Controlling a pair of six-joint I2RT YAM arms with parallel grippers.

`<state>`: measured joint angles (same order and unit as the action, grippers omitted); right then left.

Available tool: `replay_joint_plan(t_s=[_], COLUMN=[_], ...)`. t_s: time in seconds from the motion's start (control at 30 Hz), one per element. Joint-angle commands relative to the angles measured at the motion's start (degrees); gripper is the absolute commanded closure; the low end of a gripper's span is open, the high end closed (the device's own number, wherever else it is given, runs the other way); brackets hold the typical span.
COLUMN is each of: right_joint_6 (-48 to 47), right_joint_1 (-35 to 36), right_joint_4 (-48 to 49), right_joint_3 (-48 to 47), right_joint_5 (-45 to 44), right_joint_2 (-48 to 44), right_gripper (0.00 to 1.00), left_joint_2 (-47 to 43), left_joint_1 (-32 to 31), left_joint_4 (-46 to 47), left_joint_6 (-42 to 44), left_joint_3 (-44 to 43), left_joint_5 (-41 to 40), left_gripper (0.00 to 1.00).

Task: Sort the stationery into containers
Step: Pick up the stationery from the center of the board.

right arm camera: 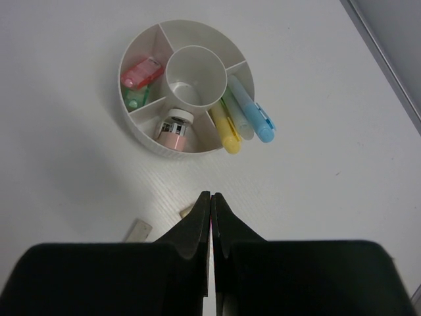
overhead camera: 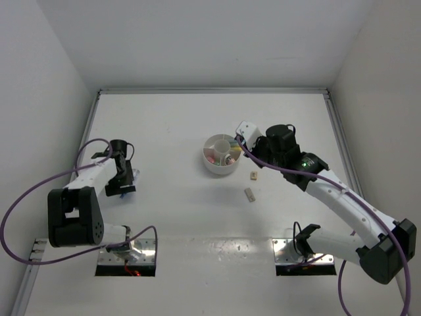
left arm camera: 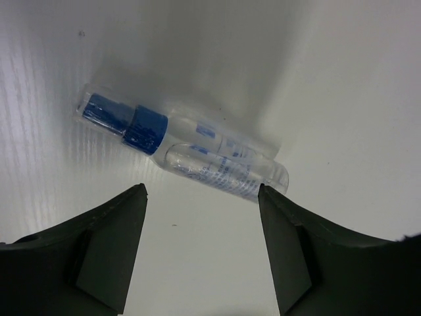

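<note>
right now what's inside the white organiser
Wedges hold a pink bottle, a yellow marker beside a light blue marker, and a pink item with a green item. Central well looks empty. Anything beneath them is covered.

My left pincer (left arm camera: pixel 202 192): jaws wide, bare white tabletop (left arm camera: pixel 342 79) between them; blue-capped clear plastic bottle (left arm camera: pixel 177 148) lies crosswise just ahead. My right pincer (right arm camera: pixel 212 195): jaws together. Flat tan block (right arm camera: pixel 138 230) sits near-left, round white plastic organiser (right arm camera: pixel 146 139) ahead, yellow marker (right arm camera: pixel 227 128) overhanging its rim.
</note>
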<state>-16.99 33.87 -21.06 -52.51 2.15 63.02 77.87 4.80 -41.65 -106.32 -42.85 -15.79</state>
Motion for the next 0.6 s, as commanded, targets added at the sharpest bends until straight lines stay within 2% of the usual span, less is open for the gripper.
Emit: replay_joint_plan(t_s=[0.0,0.57], right_joint_6=[-0.58,-0.58], right_joint_1=[-0.21,-0.21], right_joint_4=[1.55,1.55], right_joint_3=[0.13,0.13], right_joint_5=[1.19,1.19], right_joint_2=[-1.41,-2.47], right_gripper=[1.00,1.00], left_joint_2=[-0.35,11.42], left_joint_1=[-0.58,3.20], left_joint_4=[-1.07,-3.97], left_joint_6=[-4.77,-5.83], left_joint_3=[0.31,-4.96], left_joint_5=[-3.10,-5.04], left_gripper=[0.26,0.43])
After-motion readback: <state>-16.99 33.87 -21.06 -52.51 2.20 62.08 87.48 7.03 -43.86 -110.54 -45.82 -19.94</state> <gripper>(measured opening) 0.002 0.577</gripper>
